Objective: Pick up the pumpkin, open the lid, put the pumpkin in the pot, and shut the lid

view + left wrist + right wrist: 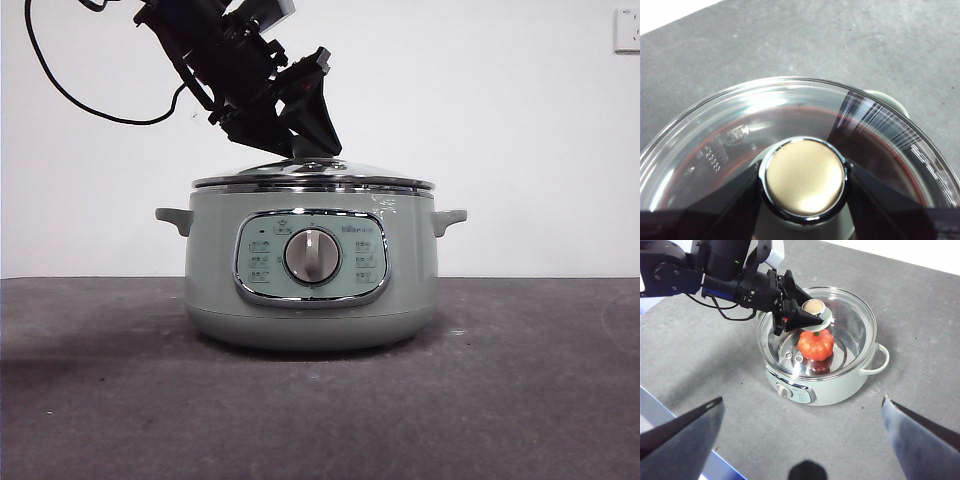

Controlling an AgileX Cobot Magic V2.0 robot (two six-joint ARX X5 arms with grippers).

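Grey matte tabletop (100, 400) under a white wall; big sage-green round electric pot (310, 290) at centre, heavy, stays put. Domed glass lid (850, 335) with chrome rim sits on it: rigid, breakable, slick, best taken by its knob (805, 178), which left gripper (805, 182) clamps. Small orange ribbed pumpkin (816, 345) lies inside, light. Right gripper (800, 410) hangs wide apart, well above.

Front view hides the pumpkin (815, 344) inside the pot (310, 300).

Sage-green pot (310, 300), orange pumpkin (815, 344)
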